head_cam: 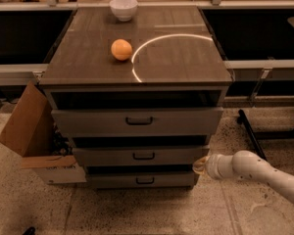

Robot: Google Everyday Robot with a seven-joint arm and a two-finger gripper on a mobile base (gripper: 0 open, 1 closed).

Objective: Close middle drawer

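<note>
The middle drawer (pixel 143 155) is the second of three grey drawers in the cabinet, with a short front and a small black centre handle. It stands slightly out, with a dark gap above it. My gripper (pixel 200 165) is at the end of the white arm reaching in from the right. It is moving just off the right end of the middle drawer's front.
The taller top drawer (pixel 137 121) stands open a little; the bottom drawer (pixel 144 180) sits below. An orange (pixel 121 49) and a white bowl (pixel 123 8) lie on the cabinet top (pixel 186 62). An open cardboard box (pixel 32 131) stands left of the cabinet. A black table leg (pixel 250 133) runs on the floor at right.
</note>
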